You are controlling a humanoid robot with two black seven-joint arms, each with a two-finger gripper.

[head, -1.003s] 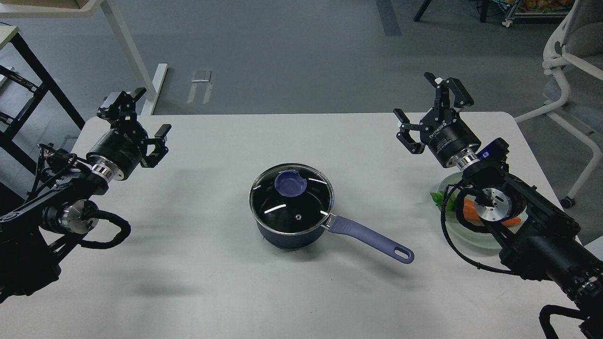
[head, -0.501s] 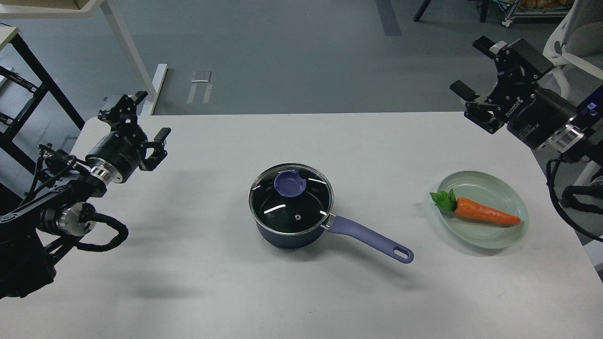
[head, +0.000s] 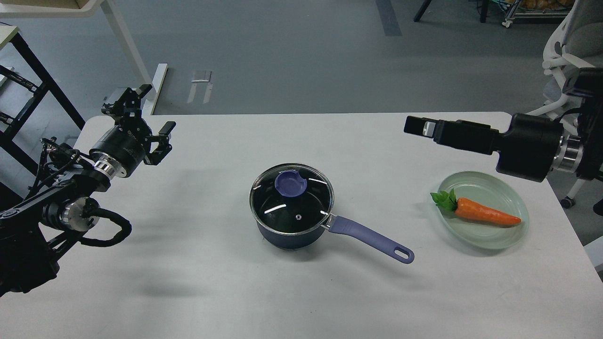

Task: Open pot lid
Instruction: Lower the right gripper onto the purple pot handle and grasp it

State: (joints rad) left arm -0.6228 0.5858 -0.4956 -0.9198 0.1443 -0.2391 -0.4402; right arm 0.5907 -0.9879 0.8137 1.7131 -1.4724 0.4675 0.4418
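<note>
The saucepan (head: 292, 225) is seen at the middle of the white worktop (head: 198, 292), lying between the two sets of jaws and nearer the viewer than both. It is covered by the glass lid (head: 291, 198), which is seated level on the rim, with its purple knob (head: 290, 183) on the side facing away and a small vent hole nearer the viewer. The lavender handle (head: 372, 239) is pointed toward the right arm's side, its hang hole at the free end.

The left gripper (head: 150, 116) is held above the worktop's far left corner, well apart from the lid; its jaws are spread wide and nothing is held between them. The right gripper (head: 419, 126) is turned edge-on and pointed toward the pot, so its fingers are seen as one dark bar; whether the jaws are parted cannot be told. Below and behind those jaws, a pale green plate (head: 506, 188) carrying a carrot (head: 485, 214) is set on the worktop.
</note>
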